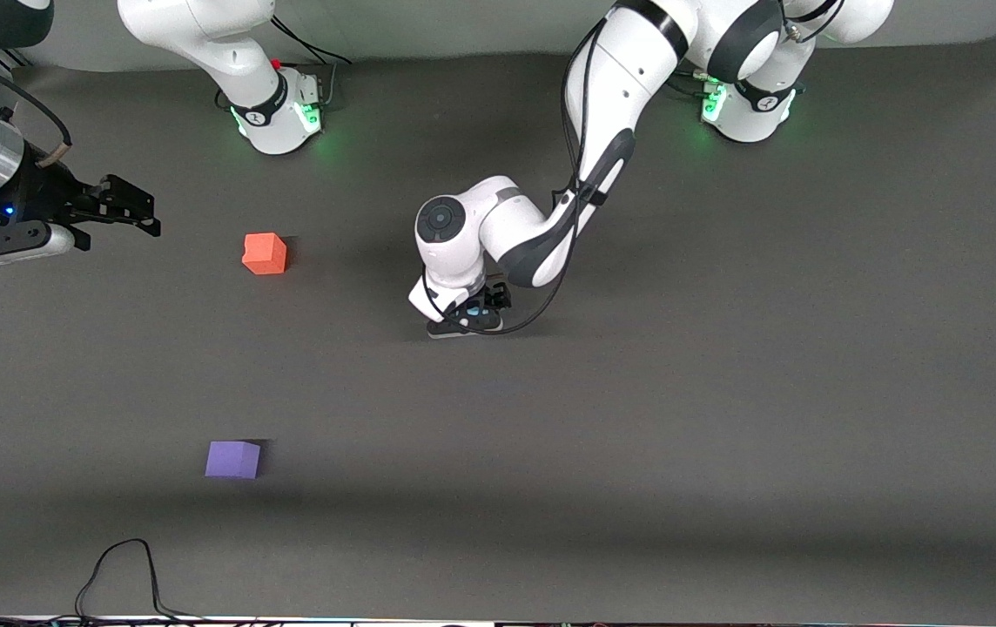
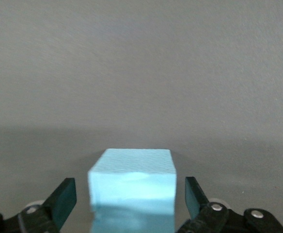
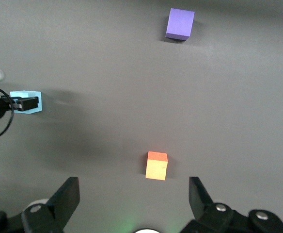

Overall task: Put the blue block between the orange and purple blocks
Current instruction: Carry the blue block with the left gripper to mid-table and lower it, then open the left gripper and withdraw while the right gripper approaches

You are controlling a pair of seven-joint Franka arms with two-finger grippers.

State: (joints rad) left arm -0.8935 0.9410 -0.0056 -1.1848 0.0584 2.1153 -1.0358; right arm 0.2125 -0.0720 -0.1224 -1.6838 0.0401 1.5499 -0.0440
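Observation:
The blue block sits on the dark table mat between the fingers of my left gripper. The gripper is open, with a gap on each side of the block. In the front view the left gripper is low at the middle of the table and only a sliver of the blue block shows. The orange block lies toward the right arm's end. The purple block lies nearer to the front camera than it. My right gripper is open and empty and waits above the right arm's end of the table.
A black cable loops onto the mat at the edge nearest the front camera. The right wrist view shows the orange block, the purple block and the blue block with bare mat between them.

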